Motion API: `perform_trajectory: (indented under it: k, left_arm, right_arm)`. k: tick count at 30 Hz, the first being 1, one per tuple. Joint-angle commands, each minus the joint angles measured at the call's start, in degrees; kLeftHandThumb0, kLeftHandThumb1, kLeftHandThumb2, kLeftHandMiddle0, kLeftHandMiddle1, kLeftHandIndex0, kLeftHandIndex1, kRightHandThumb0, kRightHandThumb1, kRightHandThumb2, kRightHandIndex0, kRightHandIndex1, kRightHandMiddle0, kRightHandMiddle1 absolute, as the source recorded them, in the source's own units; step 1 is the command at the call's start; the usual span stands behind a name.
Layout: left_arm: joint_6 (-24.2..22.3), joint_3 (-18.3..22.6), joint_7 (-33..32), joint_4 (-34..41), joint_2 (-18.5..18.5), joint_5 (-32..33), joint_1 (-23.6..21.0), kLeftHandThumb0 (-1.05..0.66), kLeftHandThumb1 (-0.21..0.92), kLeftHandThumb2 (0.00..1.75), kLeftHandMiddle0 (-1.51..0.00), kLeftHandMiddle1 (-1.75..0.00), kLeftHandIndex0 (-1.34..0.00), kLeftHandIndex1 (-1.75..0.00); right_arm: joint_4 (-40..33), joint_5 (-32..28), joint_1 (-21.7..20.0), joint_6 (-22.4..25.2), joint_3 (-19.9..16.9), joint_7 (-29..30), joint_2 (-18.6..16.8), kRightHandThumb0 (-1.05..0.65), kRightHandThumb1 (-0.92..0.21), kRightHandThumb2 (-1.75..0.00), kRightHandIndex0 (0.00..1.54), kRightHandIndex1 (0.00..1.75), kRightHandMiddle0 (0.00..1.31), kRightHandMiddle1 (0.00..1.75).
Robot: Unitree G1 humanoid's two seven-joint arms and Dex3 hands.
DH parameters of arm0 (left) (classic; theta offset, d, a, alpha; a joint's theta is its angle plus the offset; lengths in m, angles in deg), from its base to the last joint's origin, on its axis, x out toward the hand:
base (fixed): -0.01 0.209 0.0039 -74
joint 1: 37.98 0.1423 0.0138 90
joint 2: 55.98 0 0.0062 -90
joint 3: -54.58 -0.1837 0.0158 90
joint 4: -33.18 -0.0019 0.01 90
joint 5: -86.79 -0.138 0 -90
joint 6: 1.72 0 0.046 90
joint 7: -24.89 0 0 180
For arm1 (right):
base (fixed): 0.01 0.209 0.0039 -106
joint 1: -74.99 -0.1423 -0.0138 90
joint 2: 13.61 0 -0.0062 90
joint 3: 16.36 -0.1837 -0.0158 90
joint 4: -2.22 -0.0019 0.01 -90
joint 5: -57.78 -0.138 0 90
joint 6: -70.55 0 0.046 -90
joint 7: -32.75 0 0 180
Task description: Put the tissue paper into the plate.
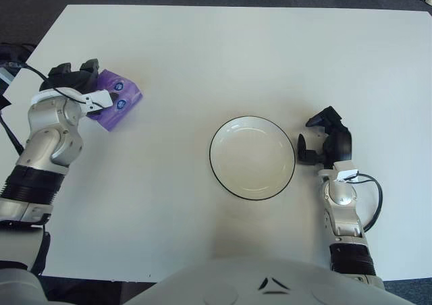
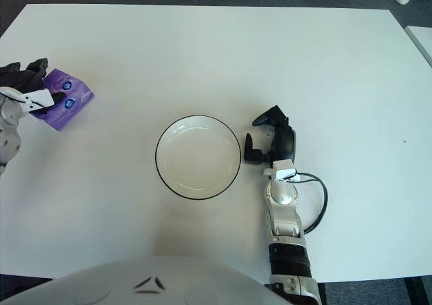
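Observation:
The purple tissue packet (image 1: 123, 97) lies on the white table near its left edge. My left hand (image 1: 94, 89) is at the packet's left end, with the dark fingers beside it and the thumb pressed along its near side. The white plate with a dark rim (image 1: 212, 158) stands empty right of the table's middle, well apart from the packet. My right hand (image 1: 322, 137) shows just right of the plate with fingers loosely bent, holding nothing.
The table's left edge (image 1: 30, 55) runs close behind my left hand, with dark floor beyond it. A cable (image 1: 375, 204) loops off my right forearm. Bare white tabletop lies between the packet and the plate.

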Motion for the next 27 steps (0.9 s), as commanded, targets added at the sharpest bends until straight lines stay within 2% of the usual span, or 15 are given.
perform_trajectory:
  k: [1,14,23,27]
  left_arm:
    - [-1.5,-1.5,0.4,-0.6,-1.6,-1.1,-0.4,-1.05,0.92,1.00,0.00,-0.33,-0.01,0.00]
    - [-1.4,-3.0,-0.9,-3.5,-4.9,0.1,-0.8,-1.05,0.92,1.03,0.00,-0.31,-0.01,-0.03]
    - [-4.1,-3.7,-0.5,2.5,-6.8,-1.1,2.2,-1.05,0.92,1.01,0.00,-0.32,0.00,-0.08]
    - [-7.4,-4.0,1.2,8.0,-8.1,-2.2,4.4,-1.05,0.92,1.01,0.00,-0.31,0.00,-0.08]
  right_arm:
    - [2.4,-0.5,1.8,1.3,-0.2,-0.6,0.3,-0.01,0.00,-1.64,0.90,1.62,0.61,1.75]
    - [2.5,-0.7,1.9,0.0,-0.5,-1.4,0.5,-0.01,0.00,-1.67,0.89,1.68,0.60,1.75]
    - [2.8,-1.1,1.9,-0.4,-0.8,-1.9,0.5,-0.01,-0.01,-1.67,0.88,1.70,0.59,1.75]
    - [3.1,-1.6,1.7,-0.5,-0.9,-2.2,0.4,-0.01,-0.01,-1.66,0.87,1.70,0.59,1.75]
